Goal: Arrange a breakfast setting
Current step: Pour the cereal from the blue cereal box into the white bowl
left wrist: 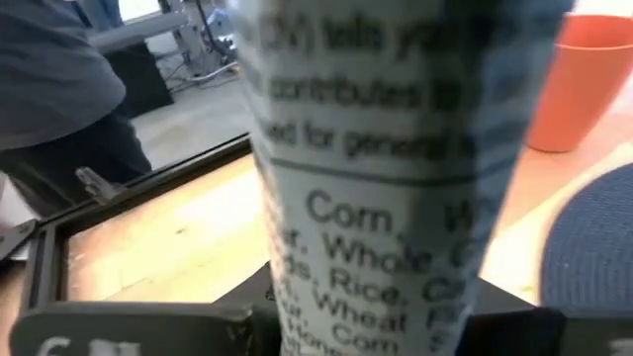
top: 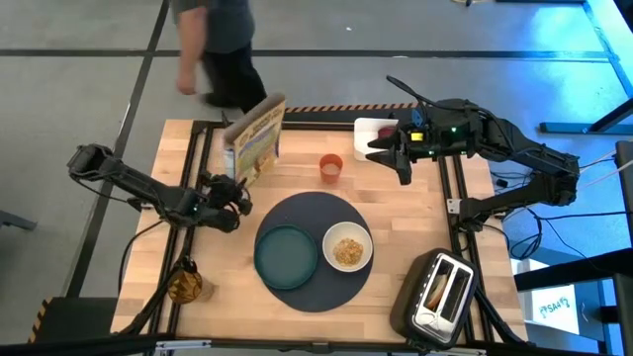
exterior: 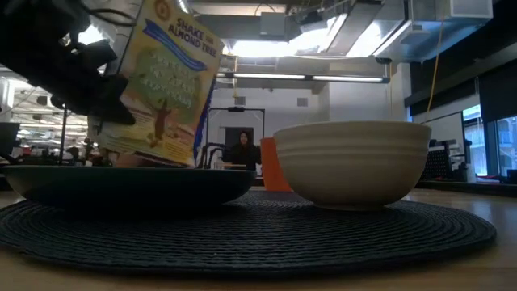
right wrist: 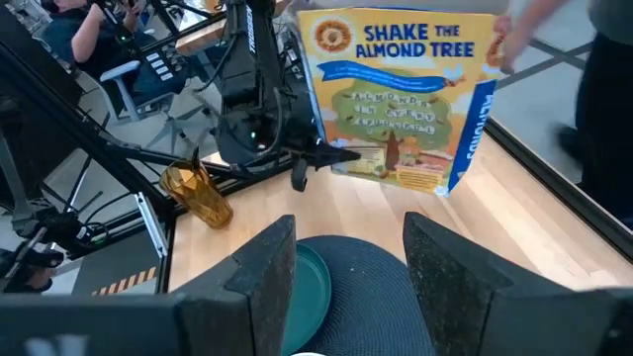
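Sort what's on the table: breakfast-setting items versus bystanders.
Job: dark-grey mat, teal plate, white bowl with cereal, orange cup, cereal box gripped by left gripper.
Bystanders: toaster, amber glass, white container.

Grey floor (top: 89,89) with dark seams surrounds the wooden table (top: 188,148); a person (top: 218,44) stands there. Ceiling lights (exterior: 266,48) glow overhead.
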`<state>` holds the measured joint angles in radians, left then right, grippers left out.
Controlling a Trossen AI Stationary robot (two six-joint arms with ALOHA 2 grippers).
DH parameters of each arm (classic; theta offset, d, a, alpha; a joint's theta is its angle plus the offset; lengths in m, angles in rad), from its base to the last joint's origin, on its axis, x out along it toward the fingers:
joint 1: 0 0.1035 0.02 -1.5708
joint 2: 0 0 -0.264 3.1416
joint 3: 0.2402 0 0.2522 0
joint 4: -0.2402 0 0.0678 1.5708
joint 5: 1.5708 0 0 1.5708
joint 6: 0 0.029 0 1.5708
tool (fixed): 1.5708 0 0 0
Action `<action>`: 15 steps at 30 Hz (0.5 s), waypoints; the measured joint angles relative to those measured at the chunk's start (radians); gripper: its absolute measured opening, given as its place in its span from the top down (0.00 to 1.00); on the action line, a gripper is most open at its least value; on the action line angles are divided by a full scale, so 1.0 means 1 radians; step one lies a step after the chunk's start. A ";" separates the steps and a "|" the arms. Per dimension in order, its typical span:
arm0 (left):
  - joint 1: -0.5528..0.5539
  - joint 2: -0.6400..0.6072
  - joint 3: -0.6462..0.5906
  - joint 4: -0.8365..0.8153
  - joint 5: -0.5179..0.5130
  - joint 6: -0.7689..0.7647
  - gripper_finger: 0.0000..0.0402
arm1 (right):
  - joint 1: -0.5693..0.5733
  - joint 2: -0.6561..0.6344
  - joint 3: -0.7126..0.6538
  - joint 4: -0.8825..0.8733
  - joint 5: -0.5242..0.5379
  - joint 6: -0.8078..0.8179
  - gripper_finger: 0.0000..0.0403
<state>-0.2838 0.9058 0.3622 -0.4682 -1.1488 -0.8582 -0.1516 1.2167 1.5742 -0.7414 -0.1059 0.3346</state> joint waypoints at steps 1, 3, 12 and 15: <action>0.014 -0.020 0.000 0.029 0.012 0.041 0.76 | 0.000 0.000 0.000 0.000 -0.001 -0.002 0.56; 0.046 -0.067 0.000 0.105 0.050 0.147 0.76 | 0.000 0.000 0.000 0.000 -0.010 -0.003 0.56; 0.334 -0.260 0.002 0.347 0.412 0.664 0.76 | 0.000 0.000 0.000 0.000 -0.033 -0.038 0.56; 0.483 -0.279 -0.013 0.367 0.628 0.774 0.76 | 0.000 0.000 0.000 0.000 -0.038 -0.052 0.56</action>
<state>0.1987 0.6265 0.3491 -0.1012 -0.5204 -0.0843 -0.1513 1.2163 1.5742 -0.7414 -0.1436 0.2829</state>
